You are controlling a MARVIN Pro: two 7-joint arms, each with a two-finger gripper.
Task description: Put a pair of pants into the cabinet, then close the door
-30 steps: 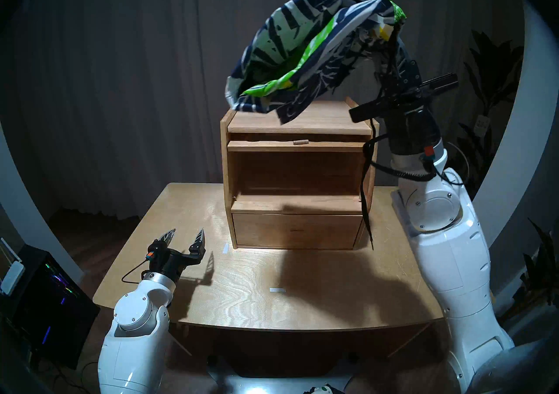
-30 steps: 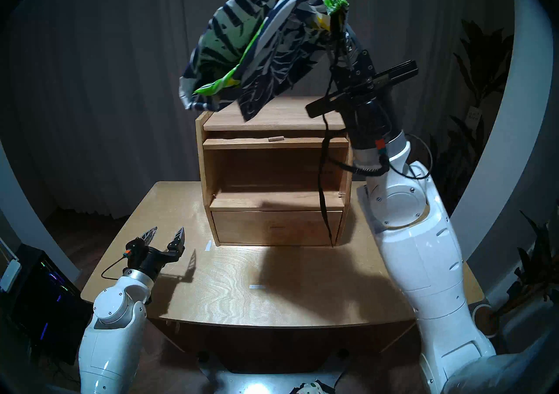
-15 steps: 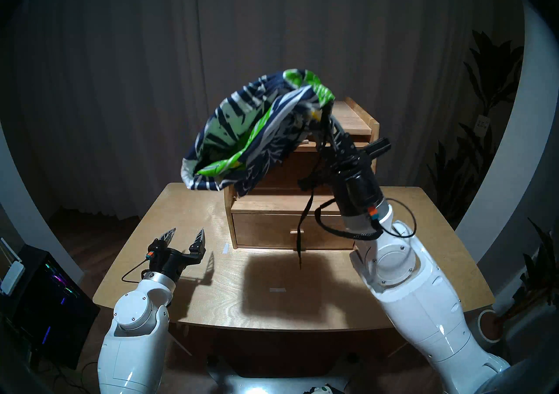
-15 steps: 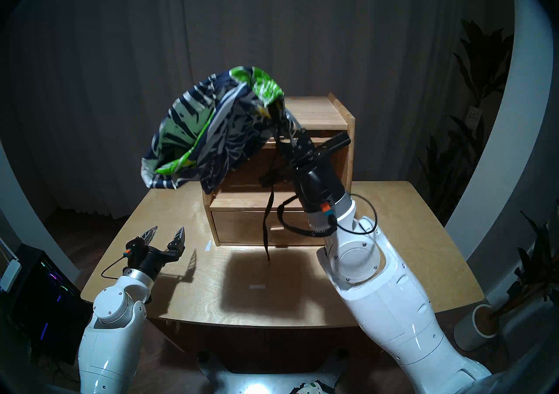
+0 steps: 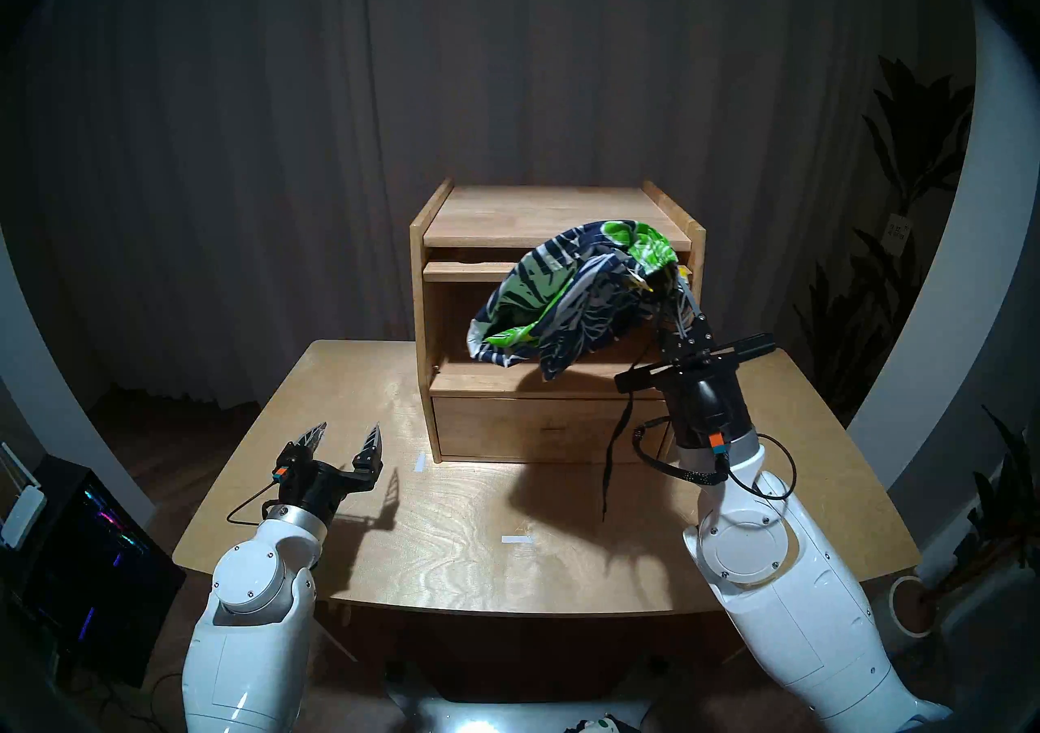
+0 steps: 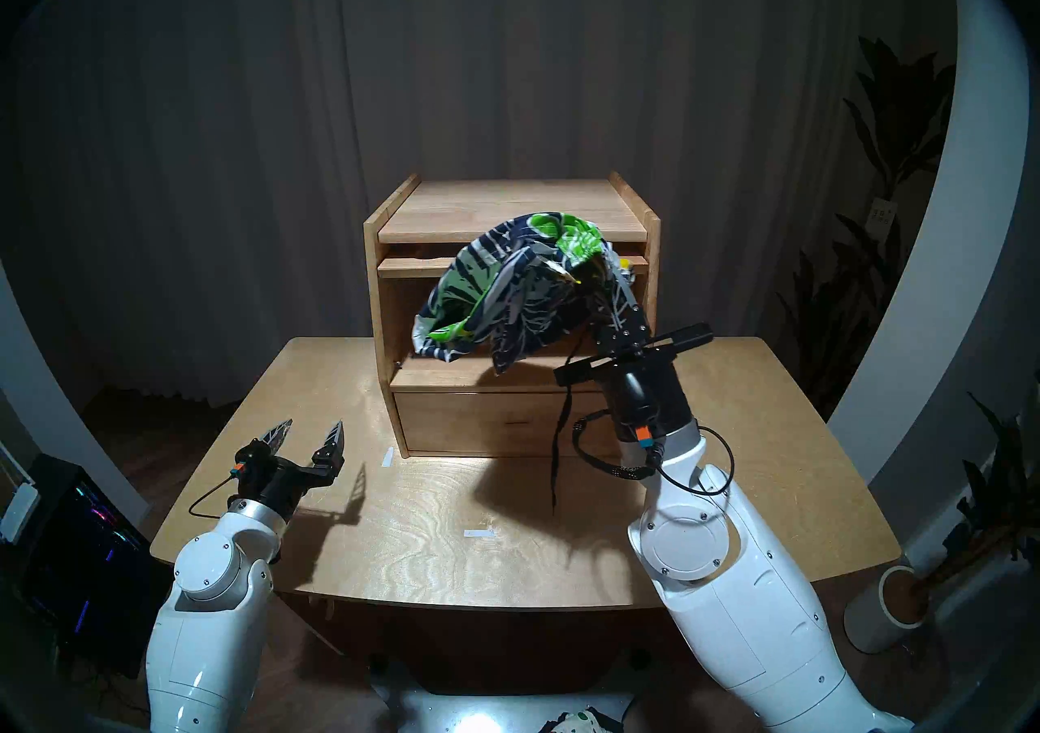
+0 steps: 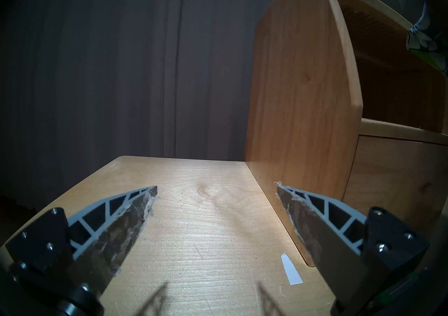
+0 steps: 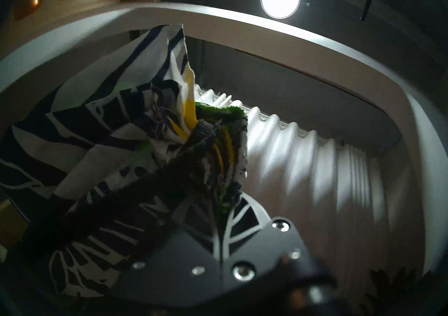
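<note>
The pair of pants (image 5: 563, 298) (image 6: 506, 293), navy with white and green leaves, hangs bunched from my right gripper (image 5: 672, 283) (image 6: 610, 271). That gripper is shut on the waistband (image 8: 225, 174). The cloth hangs in front of most of the width of the cabinet's (image 5: 551, 208) (image 6: 506, 203) open upper compartment. The black drawstring (image 5: 613, 450) dangles past the drawer (image 5: 523, 428). The door (image 5: 467, 270) is raised flat under the top; only its front edge shows, and its peg is hidden. My left gripper (image 5: 349, 433) (image 7: 215, 189) is open and empty, low over the table left of the cabinet (image 7: 303, 102).
The wooden table (image 5: 450, 563) carries two white tape marks (image 5: 516, 539) (image 5: 419, 462). A dark computer case (image 5: 84, 546) stands at the left on the floor. Potted plants (image 5: 911, 152) and a pot (image 5: 911, 602) stand at the right.
My right arm brought the pants down from above the cabinet's top to the front of its upper compartment, swinging left and then back right. My left arm has not moved.
</note>
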